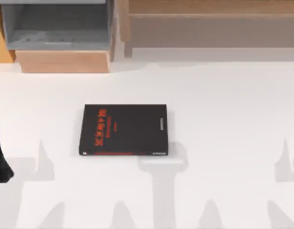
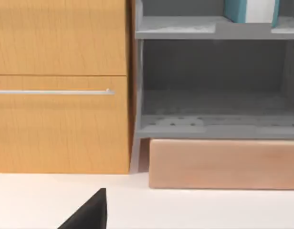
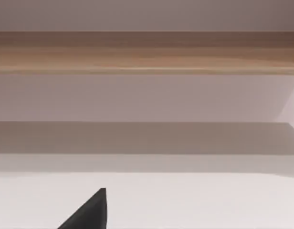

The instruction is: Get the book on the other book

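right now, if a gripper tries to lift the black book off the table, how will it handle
The black book lies flat on the white table, so it likely gives fingers no gap underneath; its edges look like the only grip. It looks stiff and thick enough not to flop, though gripped at one edge it may sag or swing. Pushed, it would probably slide, not tip.

A white table (image 1: 223, 124) lies open on every side of a flat black book with red lettering (image 1: 124, 130), the one low obstacle at its centre. The far edge is blocked by a wooden cabinet with grey shelves (image 1: 61, 33) at far left and a long wooden shelf unit (image 1: 209, 24) at far right.
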You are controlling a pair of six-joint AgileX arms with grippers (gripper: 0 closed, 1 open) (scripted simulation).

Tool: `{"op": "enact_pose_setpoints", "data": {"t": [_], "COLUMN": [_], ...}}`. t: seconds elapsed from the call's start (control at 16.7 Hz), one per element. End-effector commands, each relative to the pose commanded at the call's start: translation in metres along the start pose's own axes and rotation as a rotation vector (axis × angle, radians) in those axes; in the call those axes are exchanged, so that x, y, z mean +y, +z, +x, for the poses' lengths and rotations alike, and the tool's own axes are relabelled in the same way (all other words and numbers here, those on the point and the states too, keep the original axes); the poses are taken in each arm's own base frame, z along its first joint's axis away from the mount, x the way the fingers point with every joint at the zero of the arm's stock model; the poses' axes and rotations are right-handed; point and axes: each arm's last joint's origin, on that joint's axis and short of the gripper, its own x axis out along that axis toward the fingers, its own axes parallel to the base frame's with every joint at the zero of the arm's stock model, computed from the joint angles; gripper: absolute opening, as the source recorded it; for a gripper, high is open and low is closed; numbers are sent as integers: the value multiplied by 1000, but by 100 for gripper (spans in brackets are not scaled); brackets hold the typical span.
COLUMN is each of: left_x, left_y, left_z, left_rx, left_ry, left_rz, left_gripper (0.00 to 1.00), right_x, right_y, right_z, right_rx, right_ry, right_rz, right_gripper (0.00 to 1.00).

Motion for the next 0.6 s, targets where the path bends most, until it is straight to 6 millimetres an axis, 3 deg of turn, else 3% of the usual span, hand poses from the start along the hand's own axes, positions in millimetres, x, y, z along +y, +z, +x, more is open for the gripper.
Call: {"op": "enact_pose_setpoints", "data": {"t": [0.18,0.3,0.6], "left_x": [0,-1,-7], "left_y": [3,15,77], "left_z": [0,1,22], "left_rx": [-3,-15,-45], "left_ry": [-1,-6,-33], "left_rz": [0,0,-8], "left_gripper": [100,100,100], "right_x": [0,0,0], "right_y": [0,0,0], "right_z": [0,0,0], "right_rx": [0,0,0], "right_ry": [0,0,0], "right_rz": [0,0,0], "right_gripper": [100,100,100]}}
